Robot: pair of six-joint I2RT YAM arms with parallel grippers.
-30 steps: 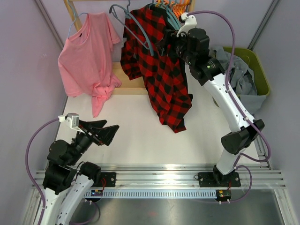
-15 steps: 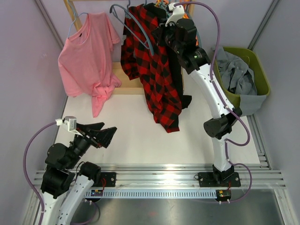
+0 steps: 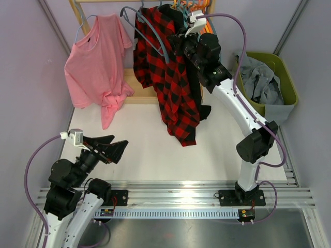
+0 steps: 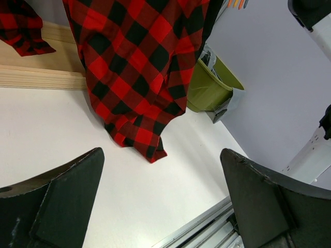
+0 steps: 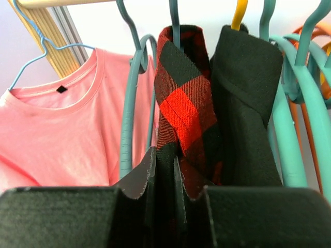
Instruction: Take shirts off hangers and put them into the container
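The step in hand is stripping the red-and-black plaid shirt (image 3: pixel 173 88) from its teal hanger (image 5: pixel 174 15). The right arm reaches up to the rail (image 5: pixel 62 2) at the far side of the bench (image 3: pixel 145 150). In the right wrist view its jaws stand nearly closed on a fold of plaid cloth just below the hanger's hook. The fabric fills the narrow gap between them, so I judge this a grip on the shirt, not on the hanger. The garment hangs full length, its hem near the bench top.

Just beside it the plain black shirt (image 5: pixel 248 103) hangs on a yellow hanger (image 5: pixel 239 13), touching the plaid. The pink t-shirt (image 3: pixel 95 62) hangs well apart to the left. The grey shirt (image 3: pixel 261 77) already lies in the olive-green container (image 3: pixel 284 72) at the far right, part of it spilling over the near rim.

The left arm's jaws are spread as wide as they go and hold nothing, well up over the near left of the bench.

As I judge it, the next move is to draw the pinched shoulder off the hanger's arm, without dragging the hook off the rail or catching the black shirt. The plaid then goes rightward to the container; the other shoulder may cling
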